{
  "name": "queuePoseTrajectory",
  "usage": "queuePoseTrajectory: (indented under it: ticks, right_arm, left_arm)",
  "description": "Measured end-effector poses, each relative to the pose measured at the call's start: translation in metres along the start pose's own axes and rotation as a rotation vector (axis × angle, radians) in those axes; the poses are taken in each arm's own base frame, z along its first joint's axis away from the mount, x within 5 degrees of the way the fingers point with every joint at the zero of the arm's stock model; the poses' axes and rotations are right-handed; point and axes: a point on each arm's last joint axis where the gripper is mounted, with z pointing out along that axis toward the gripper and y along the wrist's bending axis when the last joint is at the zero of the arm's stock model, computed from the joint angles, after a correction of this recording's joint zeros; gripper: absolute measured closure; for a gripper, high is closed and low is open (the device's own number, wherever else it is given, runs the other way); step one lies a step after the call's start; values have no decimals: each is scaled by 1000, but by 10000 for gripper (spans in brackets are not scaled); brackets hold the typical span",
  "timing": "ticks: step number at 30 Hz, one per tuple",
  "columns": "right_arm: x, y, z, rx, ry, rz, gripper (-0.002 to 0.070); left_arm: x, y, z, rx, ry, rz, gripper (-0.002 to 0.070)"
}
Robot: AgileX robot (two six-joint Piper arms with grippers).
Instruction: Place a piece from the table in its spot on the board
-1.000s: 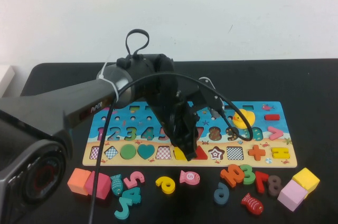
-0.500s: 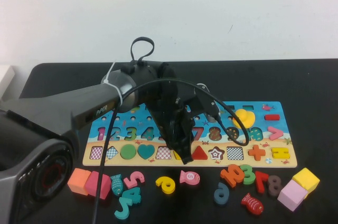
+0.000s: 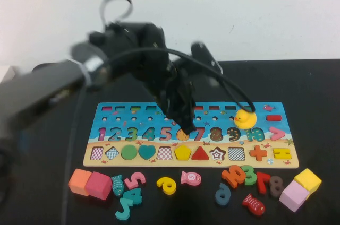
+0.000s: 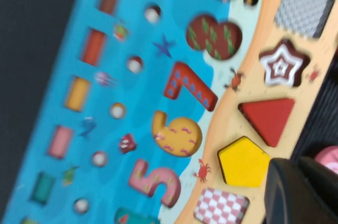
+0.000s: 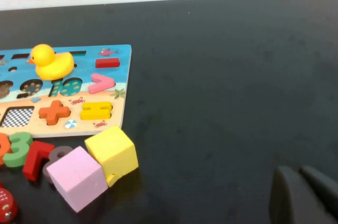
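High view, blurred left gripper (image 3: 182, 124) jaws clenched empty above board (image 3: 287, 157), pentagon (image 3: 183, 153) seated.

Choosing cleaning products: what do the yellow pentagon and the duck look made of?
Yellow pentagon: likely painted wood, matte, flat with crisp edges, seated in the board. Duck: probably rubber or soft plastic, smooth, rounded, slightly glossy.

The piece (image 3: 183, 152), a flat yellow wooden pentagon, lies seated flush in its place (image 4: 244, 161) in the board's lower shape row, its point toward 12 o'clock. The board (image 3: 106, 113), a long rectangle printed with blue sea and sandy beach, lies flat on the black table (image 3: 319, 87), long side running from 9 to 3 o'clock.
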Motion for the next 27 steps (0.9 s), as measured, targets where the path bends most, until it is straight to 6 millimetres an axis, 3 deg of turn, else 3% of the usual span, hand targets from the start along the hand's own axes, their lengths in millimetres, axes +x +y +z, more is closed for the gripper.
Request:
queuePoseTrajectory:
  ticks: [5,10,15,27]
  right_arm:
    - [0,0,0,0,0,0,658]
    - [0,0,0,0,0,0,657]
    - [0,0,0,0,0,0,657]
    - [0,0,0,0,0,0,657]
  left_arm:
    - [6,-19,-60,-77,-109,-35,675]
    - [34,-50,-106,-124,-227,-110,675]
    - [72,-81,-135,-191,-352,-182,675]
    - [153,-144,-175,-233,-427,-233,675]
